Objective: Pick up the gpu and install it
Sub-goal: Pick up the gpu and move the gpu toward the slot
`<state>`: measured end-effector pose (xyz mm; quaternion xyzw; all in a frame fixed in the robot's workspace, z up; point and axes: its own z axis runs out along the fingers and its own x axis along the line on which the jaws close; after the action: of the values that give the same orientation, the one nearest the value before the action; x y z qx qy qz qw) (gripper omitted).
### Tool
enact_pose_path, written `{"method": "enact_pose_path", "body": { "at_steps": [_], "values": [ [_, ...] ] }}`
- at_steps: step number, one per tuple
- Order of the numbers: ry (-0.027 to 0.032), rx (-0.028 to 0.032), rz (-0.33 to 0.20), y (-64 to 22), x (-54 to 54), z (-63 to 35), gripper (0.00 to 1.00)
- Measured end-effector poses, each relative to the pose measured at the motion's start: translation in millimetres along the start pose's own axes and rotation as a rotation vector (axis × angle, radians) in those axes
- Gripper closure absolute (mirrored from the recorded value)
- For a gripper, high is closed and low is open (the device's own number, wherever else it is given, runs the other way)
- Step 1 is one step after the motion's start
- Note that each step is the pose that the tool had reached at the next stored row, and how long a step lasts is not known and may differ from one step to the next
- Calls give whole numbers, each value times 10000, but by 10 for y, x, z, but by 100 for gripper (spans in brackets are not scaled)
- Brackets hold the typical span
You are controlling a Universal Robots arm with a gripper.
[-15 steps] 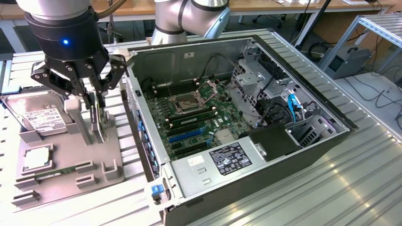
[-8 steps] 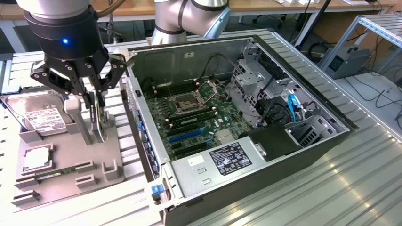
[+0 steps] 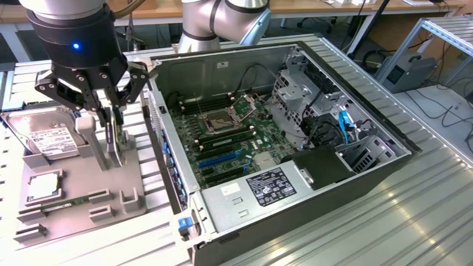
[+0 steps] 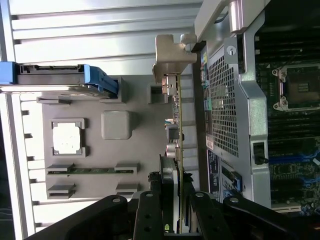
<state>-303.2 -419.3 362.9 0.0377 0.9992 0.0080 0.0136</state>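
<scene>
While the graphics card [image 3: 115, 145] [image 4: 179, 125] stands upright on its edge on the grey tray [image 3: 81, 180], beside the open computer case [image 3: 296, 221], the jaws are clenched on its upper edge, one finger on each flat side. Its metal bracket [image 4: 172, 55] is clear of a pale post of the tray. A hard drive [image 3: 48, 138], a square processor chip [image 3: 43, 185] [image 4: 67, 137] and a green memory stick [image 3: 70, 200] [image 4: 92, 170] also lie on that tray. All of it rests on a ribbed metal tabletop [image 3: 414, 221].
</scene>
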Motion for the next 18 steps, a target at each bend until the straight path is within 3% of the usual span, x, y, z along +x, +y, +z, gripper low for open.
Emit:
{"method": "enact_pose_path", "body": {
  "at_steps": [18],
  "values": [
    [1, 1, 0, 1, -2, -53, 73]
  ]
}}
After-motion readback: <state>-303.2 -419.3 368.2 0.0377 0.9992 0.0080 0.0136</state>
